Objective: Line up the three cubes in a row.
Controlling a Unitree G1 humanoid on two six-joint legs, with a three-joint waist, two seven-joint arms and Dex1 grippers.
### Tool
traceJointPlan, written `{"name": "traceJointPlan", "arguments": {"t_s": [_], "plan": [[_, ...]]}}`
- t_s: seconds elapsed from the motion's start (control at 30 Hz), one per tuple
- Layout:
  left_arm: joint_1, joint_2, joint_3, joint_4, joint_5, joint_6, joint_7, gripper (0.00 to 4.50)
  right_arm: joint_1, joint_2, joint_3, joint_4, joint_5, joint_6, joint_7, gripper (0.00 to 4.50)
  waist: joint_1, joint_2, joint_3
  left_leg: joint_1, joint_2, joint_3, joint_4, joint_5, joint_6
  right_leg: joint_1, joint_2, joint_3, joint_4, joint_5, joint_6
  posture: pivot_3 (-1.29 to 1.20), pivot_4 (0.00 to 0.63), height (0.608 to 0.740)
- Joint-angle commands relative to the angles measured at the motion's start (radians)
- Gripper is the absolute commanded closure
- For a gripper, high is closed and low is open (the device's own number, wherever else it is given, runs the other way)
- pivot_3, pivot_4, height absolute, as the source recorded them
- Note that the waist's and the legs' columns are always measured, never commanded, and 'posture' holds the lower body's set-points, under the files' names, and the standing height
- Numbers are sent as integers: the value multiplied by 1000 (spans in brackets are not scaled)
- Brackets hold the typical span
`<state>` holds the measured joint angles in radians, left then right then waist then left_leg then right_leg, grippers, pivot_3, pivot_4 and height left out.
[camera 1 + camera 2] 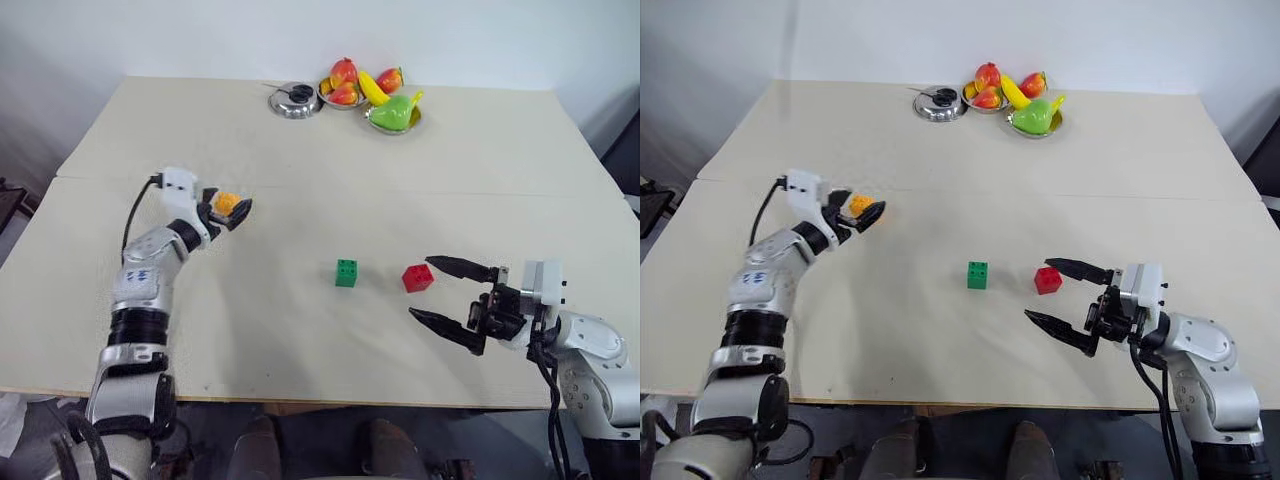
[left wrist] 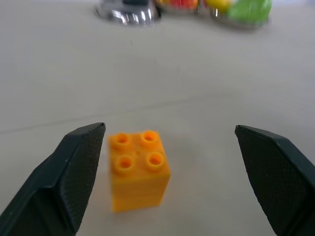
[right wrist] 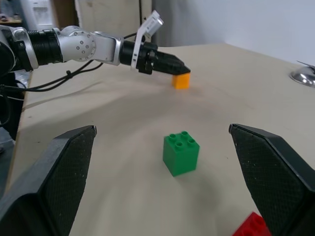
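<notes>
**newbie:** So how far along is the cube row?

**regular:** Barely started, I'd say. The small green studded plastic cube and the small red studded plastic cube sit near each other mid-table, roughly level, so they could pass as two thirds of a row. The orange-yellow studded plastic cube is well apart from them, over on the robot's left side of the beige tabletop.

**newbie:** Anything holding it?

**regular:** Nope. The left gripper has its jaws spread wide around the orange-yellow one, one finger just beside it, nothing clamped. The right gripper gapes too, just beside the red cube, gripping nothing.

**newbie:** Anything you can't make out?

**regular:** From overhead the left fingers cover part of the orange-yellow cube, so contact is hard to call. In the right wrist view the red cube is cut off at the edge.
</notes>
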<state>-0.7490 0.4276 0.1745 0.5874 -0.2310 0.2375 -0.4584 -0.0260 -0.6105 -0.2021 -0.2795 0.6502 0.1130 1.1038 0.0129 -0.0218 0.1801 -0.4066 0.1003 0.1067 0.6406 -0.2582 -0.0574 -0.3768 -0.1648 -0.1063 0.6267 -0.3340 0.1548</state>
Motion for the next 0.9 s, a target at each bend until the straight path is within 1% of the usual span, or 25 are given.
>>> {"name": "traceJointPlan", "arguments": {"t_s": [0.03,0.07,0.17,0.3,0.33,0.4,0.43,0.53,0.57,0.6,0.67,0.7,0.77,0.83,0.9], "plan": [[-66,8,-18,145,61,-61,40,18,9,9,-3,-65,5,-1,-31,0,2,0,0,0,0,0,0,0,0,0,0,0,0,0,0,0,150,740],[-81,8,-21,176,69,-65,44,18,11,11,-2,-70,3,-1,-39,0,3,0,0,0,0,0,0,0,0,0,0,0,0,0,0,0,150,740],[-96,8,-20,214,81,-93,57,586,31,12,-14,-88,4,-3,-55,0,9,-1,0,0,0,0,1,0,0,0,0,0,0,0,0,0,150,740],[-84,16,-13,219,73,-100,29,1873,56,14,-22,-104,6,-11,-69,0,13,-2,1,0,0,0,1,0,0,0,0,0,0,0,0,0,150,740],[-81,21,-14,224,75,-109,17,2127,61,15,-24,-107,6,-13,-72,0,13,-2,1,0,0,0,2,0,0,0,0,0,1,0,0,0,150,740],[-80,24,-9,231,65,-139,-18,2877,72,15,-29,-110,7,-19,-75,0,13,-2,1,0,0,0,2,0,0,0,0,0,1,0,0,0,150,740],[-82,26,-8,232,58,-150,-42,3046,77,15,-31,-112,9,-20,-77,0,13,-2,1,0,0,0,2,0,0,0,0,0,1,0,0,0,150,740],[-82,28,-2,226,32,-203,-148,3040,95,12,-36,-117,10,-27,-77,0,13,-2,1,0,0,0,2,0,0,0,0,0,1,0,0,0,150,740],[-81,33,-9,218,28,-239,-207,3040,102,10,-42,-119,12,-28,-77,0,13,-2,1,0,0,0,2,0,0,0,0,0,1,0,0,0,150,740],[-73,45,-38,191,21,-314,-338,3040,116,2,-57,-121,17,-28,-73,0,13,-2,1,0,0,0,2,0,0,0,0,0,1,0,0,0,150,740],[-69,63,-83,160,9,-408,-547,3040,141,-12,-85,-124,26,-26,-64,0,13,-2,1,0,0,0,2,0,0,0,0,0,1,0,0,0,150,740],[-70,68,-98,153,2,-429,-618,3040,152,-17,-98,-126,31,-24,-58,0,14,-2,1,0,0,0,2,0,0,0,0,0,1,0,0,0,150,740],[-79,82,-159,146,-11,-475,-850,3040,193,-41,-138,-126,41,-15,-33,0,16,-1,1,-1,0,0,2,0,0,0,0,0,0,0,0,0,150,740],[-110,90,-233,205,37,-548,-1002,3040,229,-68,-173,-124,52,-5,-7,0,17,-2,1,0,0,0,2,0,0,1,0,0,0,0,0,0,150,740],[-146,84,-276,288,77,-609,-1076,3040,245,-82,-190,-122,58,0,2,0,17,-2,1,0,0,0,4,0,0,1,0,0,-2,0,0,0,150,740]]}}
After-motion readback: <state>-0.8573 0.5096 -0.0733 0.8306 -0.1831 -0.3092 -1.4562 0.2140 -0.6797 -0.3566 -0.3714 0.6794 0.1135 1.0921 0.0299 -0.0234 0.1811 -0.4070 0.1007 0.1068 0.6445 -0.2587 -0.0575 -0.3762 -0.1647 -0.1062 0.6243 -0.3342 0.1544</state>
